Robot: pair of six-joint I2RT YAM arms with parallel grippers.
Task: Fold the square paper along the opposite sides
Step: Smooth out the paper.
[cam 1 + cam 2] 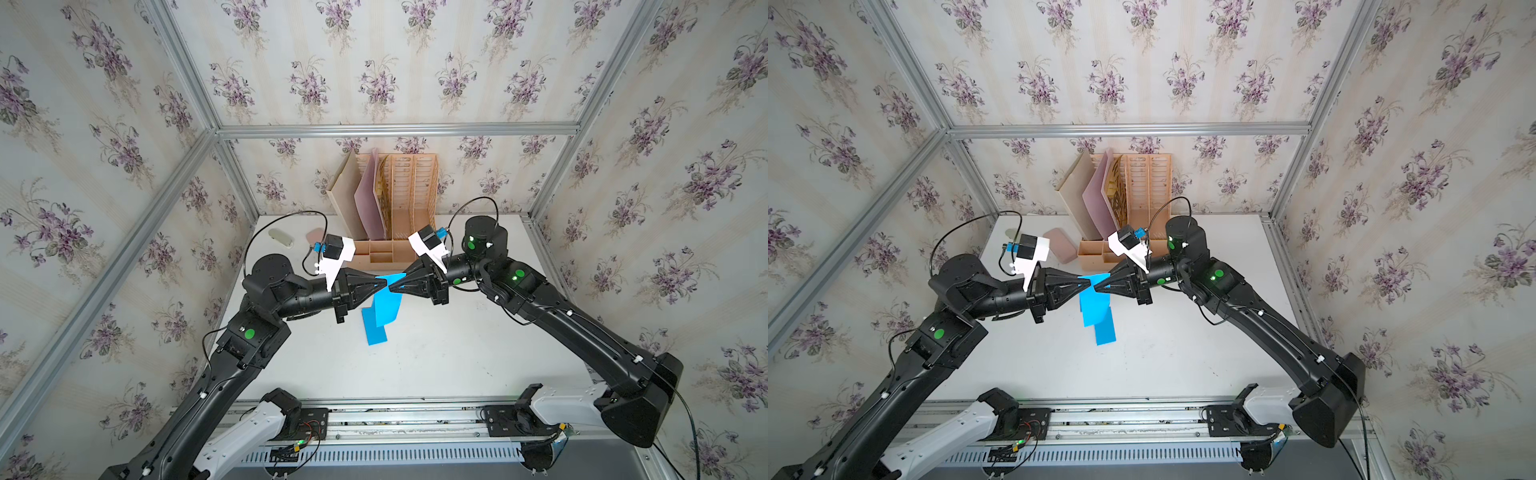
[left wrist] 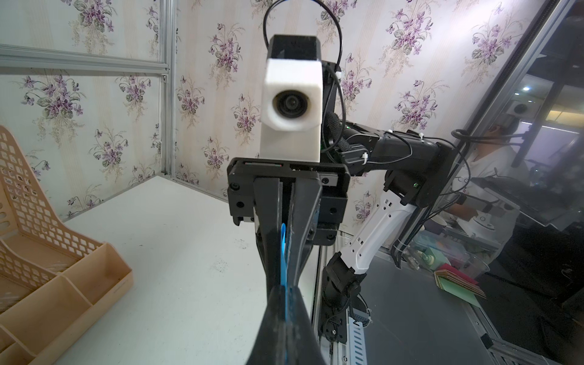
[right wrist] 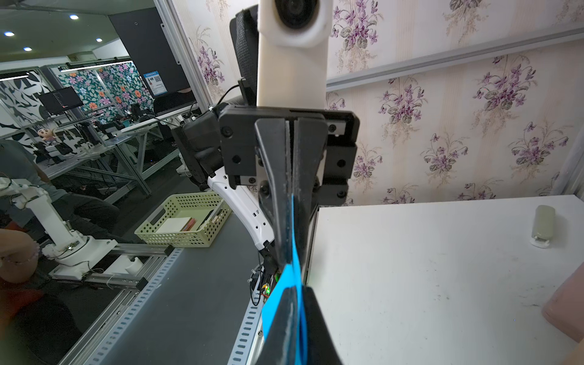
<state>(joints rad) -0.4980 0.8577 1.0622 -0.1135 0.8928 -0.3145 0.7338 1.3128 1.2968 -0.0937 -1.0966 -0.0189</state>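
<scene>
Blue paper hangs doubled above table, left gripper pinching top edge, right gripper slightly parted round it. Mid-fold, I judge; next I match edges, press crease

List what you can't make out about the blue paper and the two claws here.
- Whether the right claw grips the blue paper: the left wrist view shows the paper between its fingers, but not whether they press on it.
- Whether the paper's edges line up: both wrist views show it edge-on only.
- The pale object at the back of the table: too small to identify.
</scene>
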